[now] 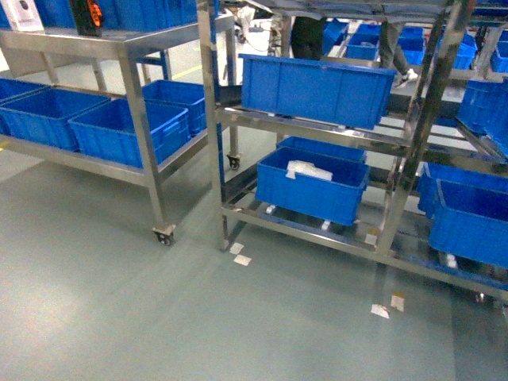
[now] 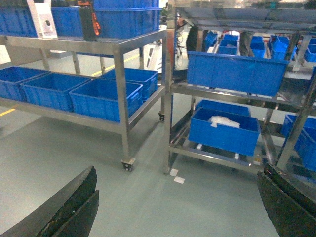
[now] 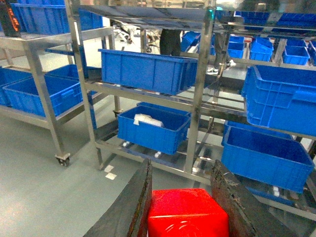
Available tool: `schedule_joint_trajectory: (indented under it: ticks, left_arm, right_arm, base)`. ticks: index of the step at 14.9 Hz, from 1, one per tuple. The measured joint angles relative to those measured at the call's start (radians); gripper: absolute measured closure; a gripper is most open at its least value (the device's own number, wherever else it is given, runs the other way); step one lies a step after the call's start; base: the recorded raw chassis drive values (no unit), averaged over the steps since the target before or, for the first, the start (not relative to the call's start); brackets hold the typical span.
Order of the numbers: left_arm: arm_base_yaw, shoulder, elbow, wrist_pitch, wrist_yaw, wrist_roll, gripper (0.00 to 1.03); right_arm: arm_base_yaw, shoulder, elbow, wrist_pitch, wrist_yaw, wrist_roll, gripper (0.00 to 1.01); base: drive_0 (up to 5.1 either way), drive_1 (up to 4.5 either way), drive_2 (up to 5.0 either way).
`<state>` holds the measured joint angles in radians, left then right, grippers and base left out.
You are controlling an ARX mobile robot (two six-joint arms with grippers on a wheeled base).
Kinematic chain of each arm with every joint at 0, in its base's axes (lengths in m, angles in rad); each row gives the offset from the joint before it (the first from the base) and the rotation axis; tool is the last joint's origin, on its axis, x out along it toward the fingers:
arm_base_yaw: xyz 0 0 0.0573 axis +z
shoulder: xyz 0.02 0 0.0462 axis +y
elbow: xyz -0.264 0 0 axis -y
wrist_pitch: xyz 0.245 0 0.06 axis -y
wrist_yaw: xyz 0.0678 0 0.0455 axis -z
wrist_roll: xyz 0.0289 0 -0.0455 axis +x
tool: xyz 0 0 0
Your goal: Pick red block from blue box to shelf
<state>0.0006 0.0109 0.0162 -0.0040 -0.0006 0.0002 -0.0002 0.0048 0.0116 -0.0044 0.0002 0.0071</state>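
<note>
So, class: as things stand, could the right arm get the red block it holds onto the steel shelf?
Probably not yet: the right gripper grips the red block, but open floor separates it from the shelf.

Red block in grasp; shelf ahead.
The red block [image 3: 186, 213], glossy, sits clamped between the two dark fingers [image 3: 129, 210] of the right hand [image 3: 183, 207], clear of the floor. The shelf [image 1: 413, 139], shiny stainless steel with square uprights, stands ahead, tiers carrying bright blue crates.

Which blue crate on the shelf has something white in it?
The lower crate on the bottom tier of the shelf, directly under the middle-tier crate; white wrapping shows inside.
</note>
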Motion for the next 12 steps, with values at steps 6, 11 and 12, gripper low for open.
schedule_joint_trajectory:
  ticks: [6,11,12]
  left_arm:
    - [0.0,0.0,0.0,0.0,0.0,0.0,0.05]
    - [0.0,0.0,0.0,0.0,0.0,0.0,0.05]
    - [0.0,0.0,0.0,0.0,0.0,0.0,0.05]
  right_arm:
    - [0.0,0.0,0.0,0.0,0.0,0.0,0.72]
    - [0.0,0.0,0.0,0.0,0.0,0.0,0.72]
    - [0.0,0.0,0.0,0.0,0.0,0.0,0.72]
  base:
    - [-1.7,-1.65,-1.7]
    - [-1.7,-1.65,-1.7]
    - [-1.7,-1.65,-1.7]
